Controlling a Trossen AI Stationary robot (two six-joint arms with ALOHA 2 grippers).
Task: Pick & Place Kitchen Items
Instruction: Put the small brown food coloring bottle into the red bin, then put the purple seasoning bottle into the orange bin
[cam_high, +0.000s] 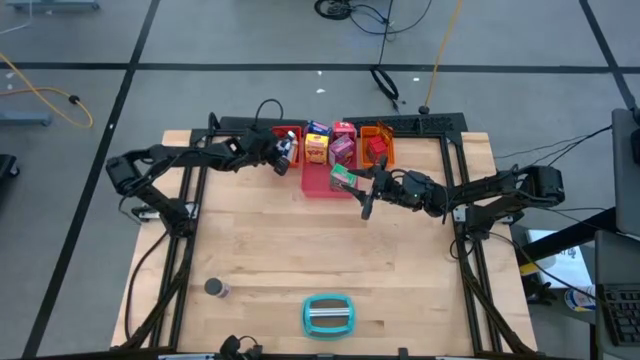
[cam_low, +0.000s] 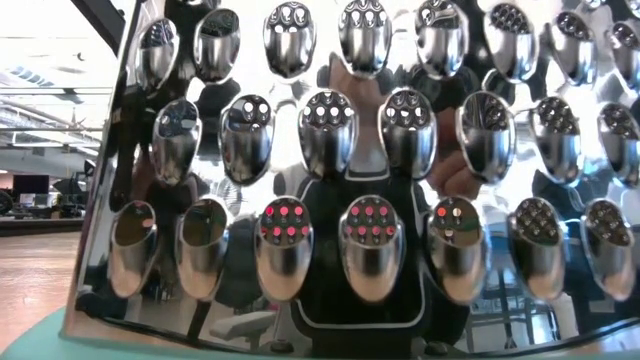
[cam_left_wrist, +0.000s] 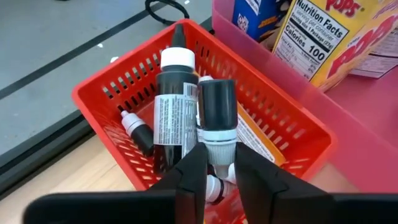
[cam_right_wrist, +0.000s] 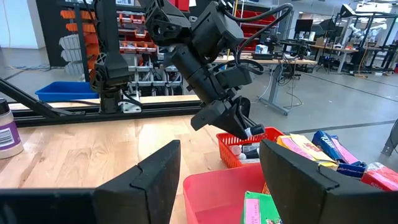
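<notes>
Hovering over the red basket (cam_left_wrist: 124, 93), left gripper (cam_left_wrist: 221, 168) pinching the white-capped bottle (cam_left_wrist: 217, 118) by its white end; long axis running away from the fingers, into the basket; right gripper (cam_right_wrist: 217, 180) waiting open above the pink tray (cam_right_wrist: 217, 180).

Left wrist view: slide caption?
Left tool pinching a small black bottle over the red basket of bottles.

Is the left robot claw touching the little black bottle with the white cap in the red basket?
Touching. In the left wrist view the left gripper has its fingers on either side of the black bottle's white cap, above the red basket.
</notes>
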